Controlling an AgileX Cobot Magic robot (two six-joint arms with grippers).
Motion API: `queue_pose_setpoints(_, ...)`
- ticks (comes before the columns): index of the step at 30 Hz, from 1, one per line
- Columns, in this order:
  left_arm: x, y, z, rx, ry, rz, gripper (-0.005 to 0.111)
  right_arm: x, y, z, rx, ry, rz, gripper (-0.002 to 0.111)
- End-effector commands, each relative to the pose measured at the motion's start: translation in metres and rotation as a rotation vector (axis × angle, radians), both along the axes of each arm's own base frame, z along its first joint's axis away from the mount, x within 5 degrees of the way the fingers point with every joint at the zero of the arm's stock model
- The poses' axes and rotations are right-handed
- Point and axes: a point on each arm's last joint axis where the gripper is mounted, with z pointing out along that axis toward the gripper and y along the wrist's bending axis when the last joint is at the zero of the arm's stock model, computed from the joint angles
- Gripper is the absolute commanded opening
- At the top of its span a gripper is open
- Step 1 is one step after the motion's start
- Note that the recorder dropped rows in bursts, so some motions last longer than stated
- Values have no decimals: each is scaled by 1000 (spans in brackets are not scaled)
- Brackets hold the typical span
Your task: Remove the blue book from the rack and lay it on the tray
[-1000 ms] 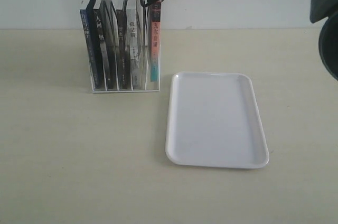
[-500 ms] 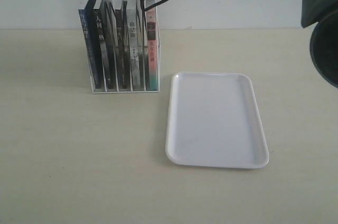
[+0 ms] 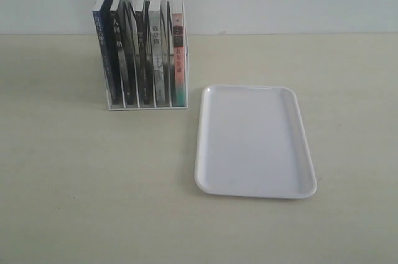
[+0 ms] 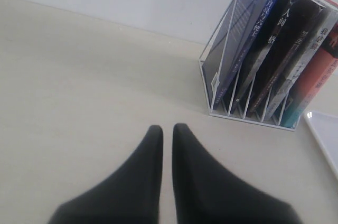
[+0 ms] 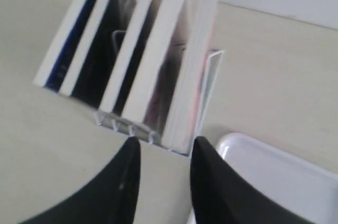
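The blue book (image 3: 101,46) stands upright in the leftmost slot of the white wire rack (image 3: 148,106), dark blue spine facing front. In the left wrist view the blue book (image 4: 240,28) leans at the near end of the rack (image 4: 253,115), far beyond my left gripper (image 4: 167,129), which is shut on nothing above bare table. My right gripper (image 5: 163,145) is open and empty, hovering above and in front of the rack (image 5: 211,76), where the blue book (image 5: 79,28) is the leftmost one. The white tray (image 3: 255,142) lies flat beside the rack. Neither gripper shows in the exterior view.
Two black-spined books (image 3: 143,58), a light grey-spined book and a pink-and-teal-spined book (image 3: 178,58) fill the other slots. A white wall rises behind the rack. The tray's corner (image 5: 274,176) lies next to my right gripper.
The dark arm over the rack and the one at the upper right have drawn up out of the exterior view. The pink-and-teal book, raised and tilted a second ago, sits back in its slot.
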Motion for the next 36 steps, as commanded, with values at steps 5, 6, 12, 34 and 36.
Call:
queue_pose_setpoints(5,0,0,0,5,-8,-4,6,-44,45,6,61,18,328,0)
queue_pose_setpoints(6,0,0,0,5,-8,-4,6,-52,52,6,52,8,364,0)
queue_pose_setpoints(12,0,0,0,5,-8,-4,6,-107,97,5,-161,-170,493,0)
queue_pose_setpoints(34,0,0,0,5,-8,-4,6,-24,113,-47,51,-309,36,22)
queue_pose_setpoints(36,0,0,0,5,-8,-4,6,-20,117,-55,78,-300,20,36)
